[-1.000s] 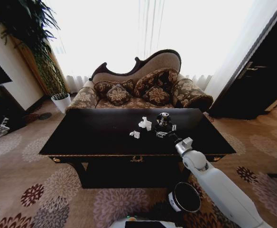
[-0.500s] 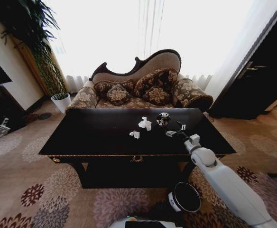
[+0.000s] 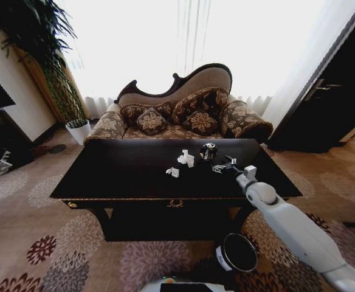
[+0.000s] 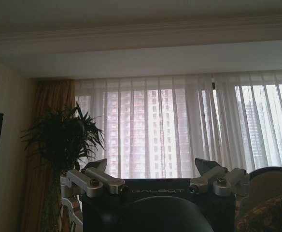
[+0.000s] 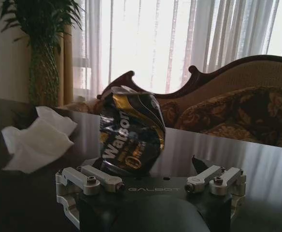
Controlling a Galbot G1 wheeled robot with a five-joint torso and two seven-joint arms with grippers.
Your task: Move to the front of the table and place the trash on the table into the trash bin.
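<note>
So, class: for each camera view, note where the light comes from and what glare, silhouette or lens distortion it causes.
Head view: bright curtained window behind the sofa blows out; wide lens bends the room's edges; the table reads near black. Left wrist view: backlit curtains, the plant and left gripper in silhouette. Right wrist view: window glare streaks the glossy tabletop beyond the crushed can and the tissue.

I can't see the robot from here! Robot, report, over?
Right gripper open, low over the table, beside the crushed can. Left gripper open, raised toward the curtains. Tissues on table. Nothing blocking.
</note>
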